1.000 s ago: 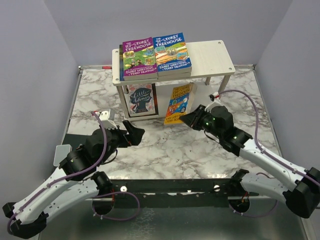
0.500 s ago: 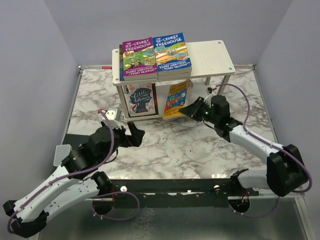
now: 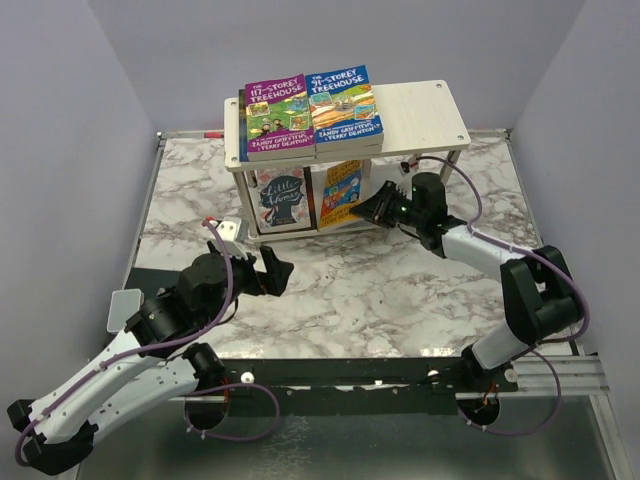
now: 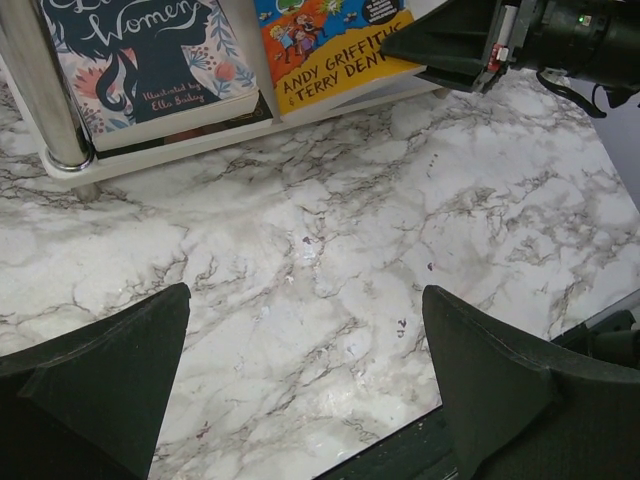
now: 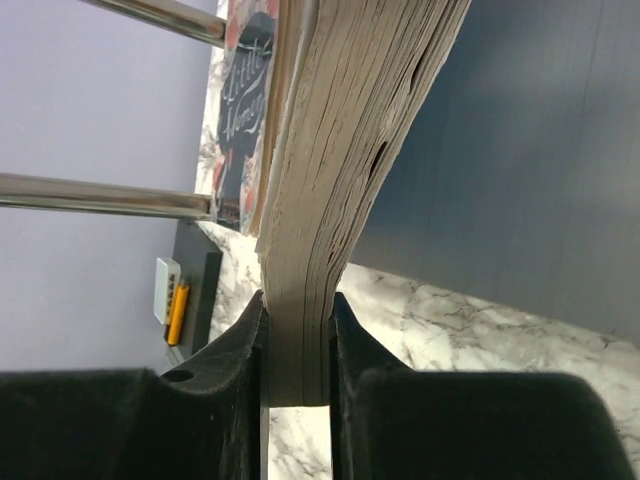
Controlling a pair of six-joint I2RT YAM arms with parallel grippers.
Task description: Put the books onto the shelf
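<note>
On the shelf's (image 3: 425, 110) top tier, at its left end, lie the purple book (image 3: 275, 117) reading "117-Storey Treehouse" and, touching it, the blue book (image 3: 343, 106) reading "91-Storey Treehouse"; both name Andy Griffiths & Terry Denton. At the lower tier's left end sits "Little Women" (image 3: 283, 198) (the left wrist view shows only "Women"). Just beside it is the orange book (image 3: 339, 195), with the same two authors, its page edge pinched between the right gripper's (image 3: 372, 211) fingers (image 5: 235, 370). A second ago this book stuck out from the shelf's front; now it is further in under the top tier. The left gripper (image 3: 270, 268) hangs over the table's near-left part, jaws spread wide on nothing, much where it was
</note>
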